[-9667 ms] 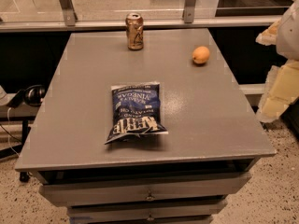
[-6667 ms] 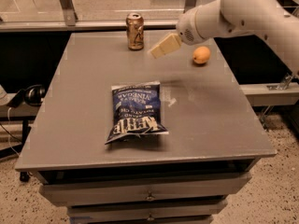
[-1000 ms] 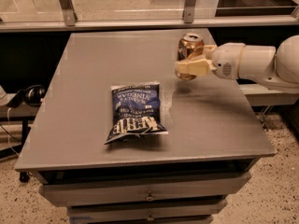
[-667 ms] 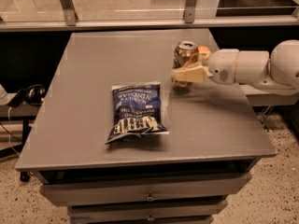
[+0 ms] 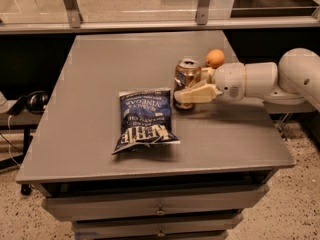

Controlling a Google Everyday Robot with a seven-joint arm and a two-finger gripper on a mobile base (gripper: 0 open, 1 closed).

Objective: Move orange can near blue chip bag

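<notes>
Since a moment ago the can (image 5: 186, 78) has come left and toward the near side of the table (image 5: 100, 64), carried by the gripper (image 5: 192, 88), and now sits much closer to the bag (image 5: 145, 120). At the start it stood at the far edge, at 12 o'clock of the bag.

Camera view: the arm (image 5: 260, 79) reaches in from 3 o'clock, and the gripper is over the middle-right of the tabletop. Its claw pinches the can, with one pale finger (image 5: 192, 95) lying across the can's near side and the other behind it. The can is upright, silver top showing, just beside the bag's upper right corner at about 2 o'clock. I cannot tell whether its base touches the tabletop or hangs just above it. The bag lies flat near the centre, lettering up. An orange (image 5: 215, 58) sits at 1 o'clock of the can, just behind the gripper's wrist. Drawers (image 5: 160, 209) run along the table's front below.
</notes>
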